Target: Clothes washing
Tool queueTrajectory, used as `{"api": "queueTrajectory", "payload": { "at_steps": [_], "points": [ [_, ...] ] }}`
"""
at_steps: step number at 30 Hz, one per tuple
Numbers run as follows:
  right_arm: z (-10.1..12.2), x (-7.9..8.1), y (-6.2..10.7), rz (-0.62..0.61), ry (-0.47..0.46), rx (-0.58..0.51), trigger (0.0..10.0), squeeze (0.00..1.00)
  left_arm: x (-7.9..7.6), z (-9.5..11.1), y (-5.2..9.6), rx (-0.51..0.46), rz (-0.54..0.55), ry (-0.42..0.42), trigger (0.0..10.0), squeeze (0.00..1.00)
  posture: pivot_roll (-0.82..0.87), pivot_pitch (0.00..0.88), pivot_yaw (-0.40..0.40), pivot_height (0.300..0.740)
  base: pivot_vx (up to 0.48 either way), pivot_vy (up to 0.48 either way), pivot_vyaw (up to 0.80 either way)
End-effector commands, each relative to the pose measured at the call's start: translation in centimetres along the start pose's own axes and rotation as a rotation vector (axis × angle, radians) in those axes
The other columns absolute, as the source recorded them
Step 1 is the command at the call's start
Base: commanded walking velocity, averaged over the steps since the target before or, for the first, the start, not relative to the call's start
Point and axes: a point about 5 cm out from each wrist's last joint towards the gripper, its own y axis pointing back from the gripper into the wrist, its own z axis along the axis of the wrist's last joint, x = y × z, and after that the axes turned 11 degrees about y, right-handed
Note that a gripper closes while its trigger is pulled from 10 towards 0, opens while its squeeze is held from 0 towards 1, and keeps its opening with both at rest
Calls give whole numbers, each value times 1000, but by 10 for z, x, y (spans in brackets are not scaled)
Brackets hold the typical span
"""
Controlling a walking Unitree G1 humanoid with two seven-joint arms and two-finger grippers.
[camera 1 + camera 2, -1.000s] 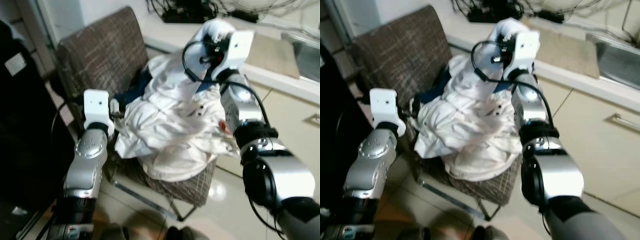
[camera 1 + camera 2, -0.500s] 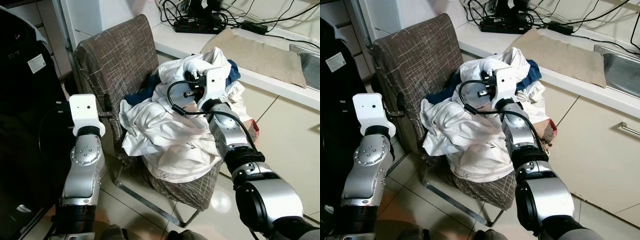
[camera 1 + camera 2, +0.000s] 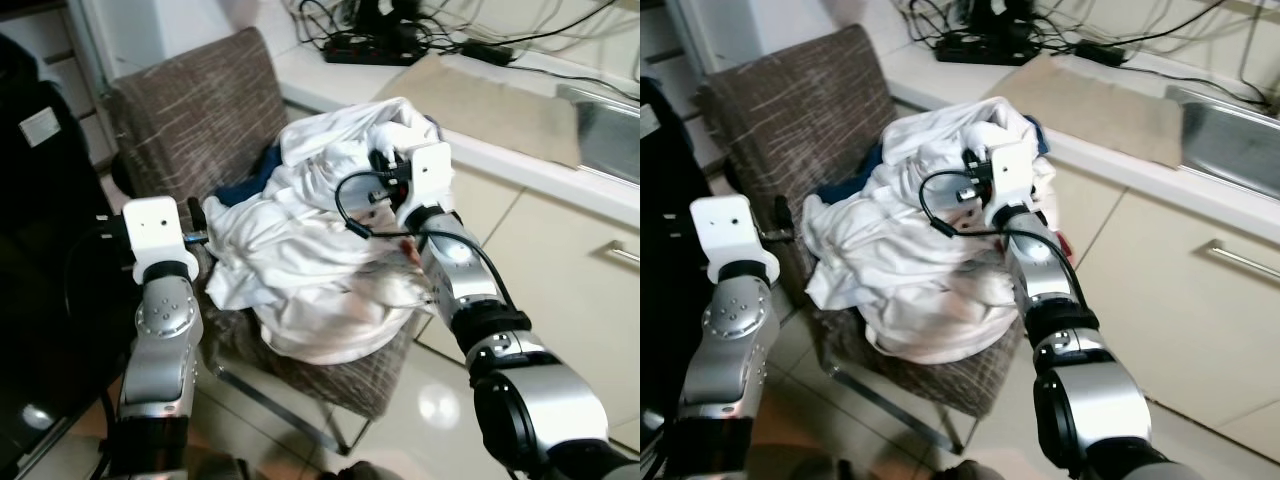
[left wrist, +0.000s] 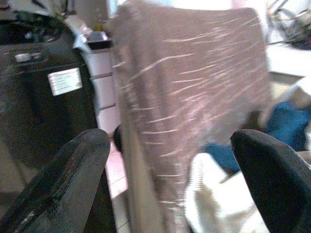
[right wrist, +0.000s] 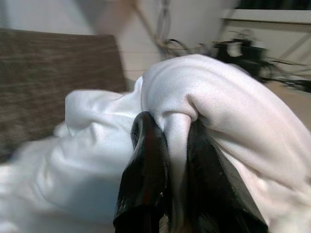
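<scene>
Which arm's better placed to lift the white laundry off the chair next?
Right, I'd say. The right gripper is already pinched on a fold of the white laundry atop the pile. The left gripper is open beside the chair, short of the cloth, holding nothing.

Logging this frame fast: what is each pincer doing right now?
Left pincer: open, holding nothing, beside the chair.
Right pincer: shut on a fold of the white garment.

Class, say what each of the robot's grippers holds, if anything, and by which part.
The right gripper pinches a fold of the white garment at the top of the pile on the chair. The left gripper is open, holding nothing.
</scene>
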Motion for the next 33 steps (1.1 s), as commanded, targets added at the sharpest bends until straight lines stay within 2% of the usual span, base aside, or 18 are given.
{"api": "queueTrajectory", "payload": {
  "at_steps": [1,3,8,12,13,14,15,20,22,26,29,33],
  "points": [
    [-4,-3,4,-22,-11,9,0,0,5,-5,-1,18,7,-21,10000,0,41,0,-84,740,0,0,0],
    [-11,-2,10,-20,-11,27,0,0,11,-13,-1,62,35,29,10000,0,27,0,-79,740,0,0,0],
    [-14,-4,12,-25,-8,34,0,0,17,-20,-2,92,69,53,10000,0,10,0,-75,740,0,0,0],
    [-11,-3,10,-19,25,27,0,0,15,-22,-2,96,63,13,10000,0,4,0,-74,740,0,0,0],
    [-13,-4,10,-33,24,51,1137,0,13,-23,-2,96,58,14,10000,0,3,0,-76,740,0,0,0],
    [-13,-4,10,-33,24,51,1137,0,13,-23,-2,96,58,14,10000,0,3,0,-76,740,0,0,0],
    [-12,-5,10,-40,12,45,10000,0,12,-22,-3,92,50,14,10000,0,2,0,-76,740,0,0,0],
    [-16,-6,12,-34,-9,64,10000,0,6,-19,-3,68,5,32,10000,0,4,0,-79,740,0,0,250],
    [-18,-4,14,-25,-23,65,10000,0,1,-15,-3,31,-52,5,10000,0,5,0,-79,740,0,0,575],
    [-18,-4,14,-24,-30,61,10000,0,-7,-16,2,32,-122,10,10000,0,7,0,-72,740,0,0,531],
    [-12,0,12,-6,-31,16,10000,0,-6,-17,7,44,-114,29,10000,0,20,0,-64,740,0,0,469],
    [-10,-3,10,-7,-29,16,10000,0,-2,-17,8,36,-76,33,10000,0,26,0,-66,740,0,0,445]
  ]
}}
